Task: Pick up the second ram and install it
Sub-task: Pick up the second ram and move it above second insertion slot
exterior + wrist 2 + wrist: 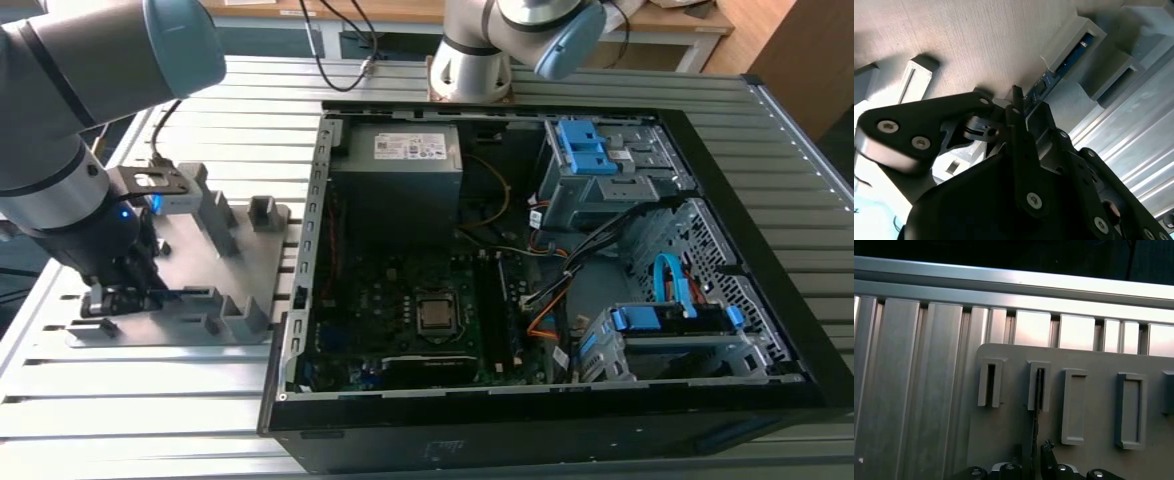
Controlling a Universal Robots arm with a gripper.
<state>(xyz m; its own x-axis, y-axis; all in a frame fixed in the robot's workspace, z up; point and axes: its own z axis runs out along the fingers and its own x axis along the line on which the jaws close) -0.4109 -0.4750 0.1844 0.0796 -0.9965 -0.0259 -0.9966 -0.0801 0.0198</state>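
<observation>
In the exterior view, at 9 o'clock of the computer case, the second ram is held on edge by a holder tray slot so that both faces are exposed to the spread jaws of the gripper, by which it is straddled.

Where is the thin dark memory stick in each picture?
Second wrist view: the second ram stands in a slot of the grey tray, by the gripper.
First wrist view: second ram edge-on, a dark line leaving a slot.
Exterior view: too small to tell; the gripper is over that tray, exterior view's left.
Shared landmark: grey tray.
</observation>
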